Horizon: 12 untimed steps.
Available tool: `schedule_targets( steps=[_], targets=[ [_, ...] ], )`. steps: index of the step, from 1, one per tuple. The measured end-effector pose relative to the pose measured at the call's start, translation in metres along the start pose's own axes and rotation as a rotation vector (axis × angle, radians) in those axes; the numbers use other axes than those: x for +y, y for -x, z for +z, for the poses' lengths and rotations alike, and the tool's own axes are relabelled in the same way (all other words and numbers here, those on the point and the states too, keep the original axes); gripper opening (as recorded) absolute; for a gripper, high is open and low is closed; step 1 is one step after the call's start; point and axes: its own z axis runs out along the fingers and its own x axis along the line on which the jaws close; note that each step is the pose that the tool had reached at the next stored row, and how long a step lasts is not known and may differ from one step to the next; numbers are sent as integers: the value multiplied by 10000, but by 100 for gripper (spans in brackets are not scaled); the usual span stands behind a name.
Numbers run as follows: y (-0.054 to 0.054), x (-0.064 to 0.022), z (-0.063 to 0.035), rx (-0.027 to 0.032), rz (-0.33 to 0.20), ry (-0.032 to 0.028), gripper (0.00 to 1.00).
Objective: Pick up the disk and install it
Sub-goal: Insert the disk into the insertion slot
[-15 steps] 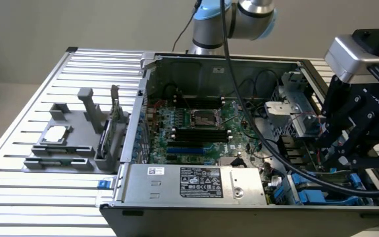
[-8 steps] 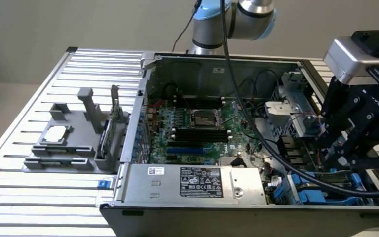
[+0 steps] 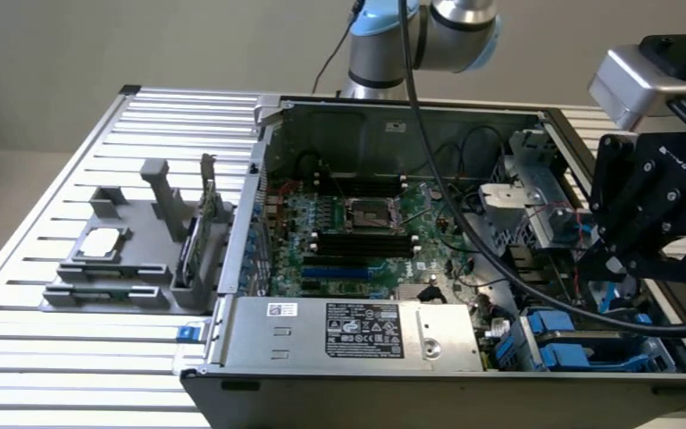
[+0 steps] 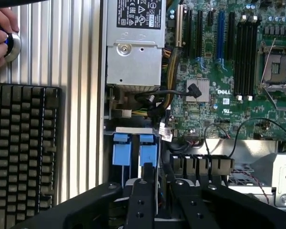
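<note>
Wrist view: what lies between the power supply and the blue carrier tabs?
Black and yellow cables lie between the power supply and the blue carrier tabs, seen in the wrist view.

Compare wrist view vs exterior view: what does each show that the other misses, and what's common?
Wrist view: a black keyboard and a hand on a round knob. Exterior view: the grey fixture holding a silver chip and an upright circuit card. Both: motherboard, power supply, blue drive carriers, gripper.
</note>
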Motion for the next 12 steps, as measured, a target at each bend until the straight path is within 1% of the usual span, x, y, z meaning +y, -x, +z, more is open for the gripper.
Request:
schedule_targets(
  steps=[1, 2, 3, 6, 7, 9, 11, 12],
  targets=[
    [24, 0, 1, 22, -1, -6, 14],
    [48, -1, 2, 47, -5, -15, 14],
    [66, -2, 2, 79, -10, -30, 11],
    [83, -23, 2, 181, -30, -98, 11],
    [86, -35, 1, 213, -32, -135, 11],
    [90, -69, 0, 253, -36, -218, 11],
    [96, -103, -2, 310, -35, -313, 11],
    [97, -115, -2, 313, -35, -327, 11]
  ],
)
